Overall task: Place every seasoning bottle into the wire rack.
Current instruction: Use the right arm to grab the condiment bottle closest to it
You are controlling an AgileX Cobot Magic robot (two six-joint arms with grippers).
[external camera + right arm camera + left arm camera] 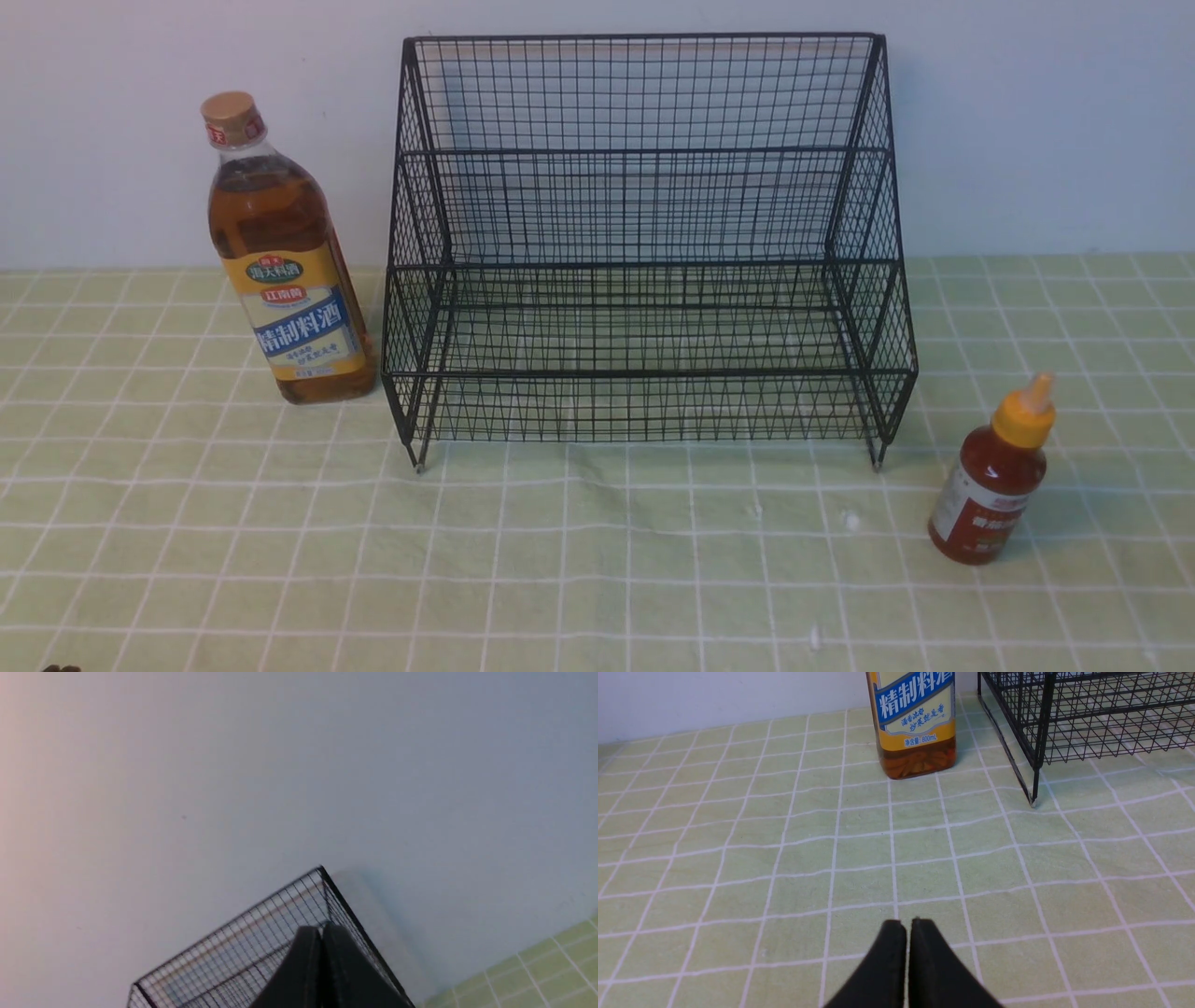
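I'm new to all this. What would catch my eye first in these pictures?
The big black wire rack stands empty at the middle back of the green checked cloth. A tall amber bottle stands upright close by its left side, and a small red sauce bottle stands apart off its right front corner. The left hand and right hand are both shut, holding nothing.

You're looking at a staged tabletop, prob. a lab/demo bench w/ a kitchen theme. Pale green checked cloth (597,579) covers the surface, and a bare white wall (1027,121) sits right behind. On it stand kitchen props: black wire rack (644,233), cooking-wine bottle (280,271), small red sauce bottle (990,495).
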